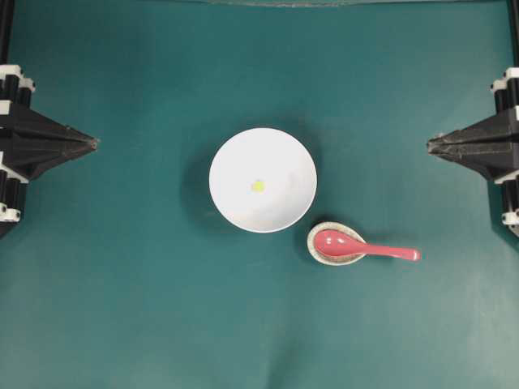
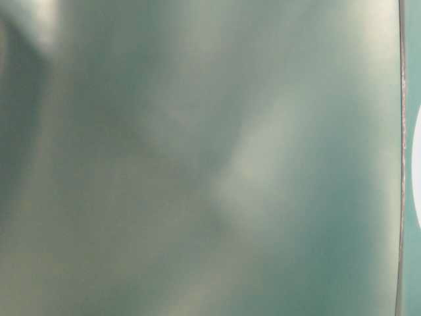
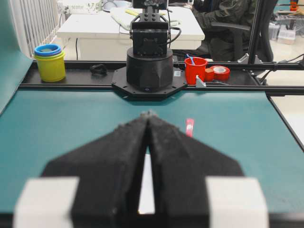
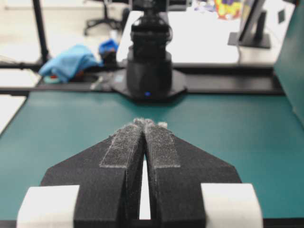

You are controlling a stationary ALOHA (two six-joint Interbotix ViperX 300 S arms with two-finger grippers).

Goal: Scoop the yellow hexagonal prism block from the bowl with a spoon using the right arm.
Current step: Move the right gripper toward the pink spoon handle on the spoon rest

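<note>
From overhead, the right gripper (image 1: 430, 146) sat at the right edge with its fingers pressed together to a point and nothing between them; the left gripper (image 1: 95, 143) mirrored it at the opposite edge, likewise clenched and empty; the bowl (image 1: 235, 154) stood between the two, well apart from either, with the yellow hexagonal prism block (image 1: 258, 185) lying loose near the middle of its floor; the spoon (image 1: 365, 247) lay below and inward of the right gripper's tip, nearer to it than the bowl, its head resting in a small speckled dish (image 1: 318, 249) just beside the bowl and its handle pointing back toward the right arm's side. The table-level view was blurred teal and showed only a white sliver at its right margin, too little to assess. In the left wrist view the closed fingers hid most of the bowl, and the spoon (image 3: 189, 127) showed as a pink strip just right of the fingertips. The right wrist view showed shut fingers (image 4: 161, 147) over green mat (image 4: 57, 128), with a white strip of the bowl visible behind them. Judgement: the spoon appeared glossy, rigid and probably slippery and breakable; the free handle, clear of the dish, looked the best place to grip; the block seemed very light and liable to skid on the smooth bowl.
</note>
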